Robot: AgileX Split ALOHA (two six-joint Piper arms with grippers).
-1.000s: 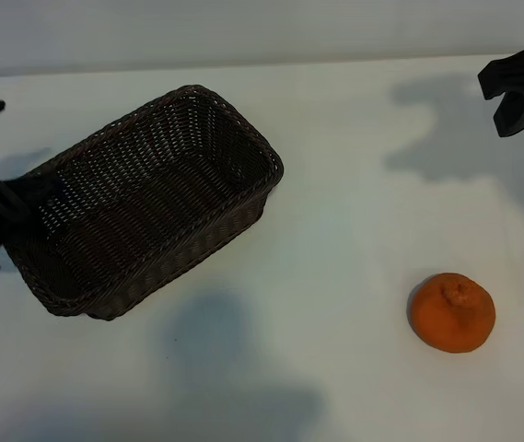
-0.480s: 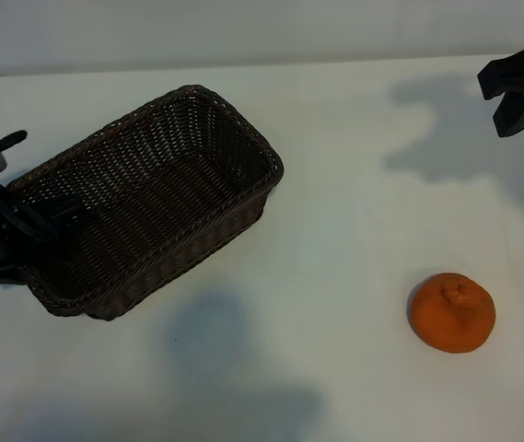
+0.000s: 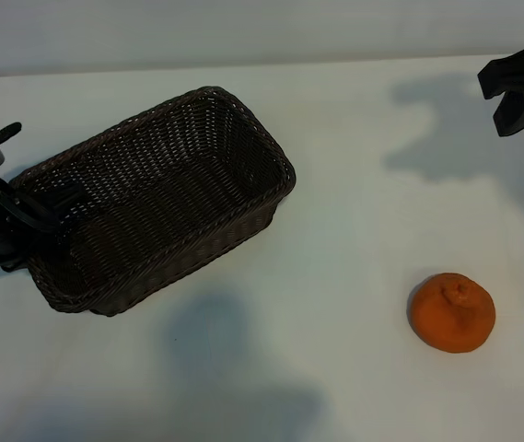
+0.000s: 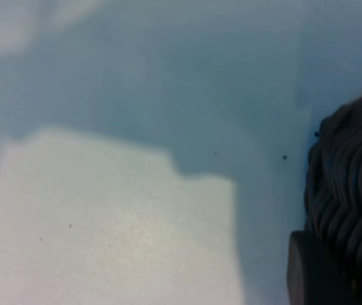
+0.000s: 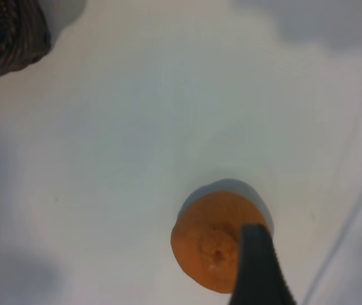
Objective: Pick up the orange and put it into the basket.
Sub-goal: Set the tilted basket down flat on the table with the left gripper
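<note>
Left gripper point(image 3: 17, 216) clamped on basket point(image 3: 160, 198) short wall at table point(image 3: 335, 138) left edge. Right gripper point(image 3: 519, 92) open, near far-right corner. Orange point(image 3: 452, 312) near right edge, untouched. Turn basket straighter; descend right jaws centred over fruit.

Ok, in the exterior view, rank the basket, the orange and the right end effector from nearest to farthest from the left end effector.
1. Basket: at the left end effector, which sits at its left end wall, at the picture's left edge.
2. Orange: on the table, lower right.
3. Right end effector: upper right corner, farthest by a modest margin.
</note>
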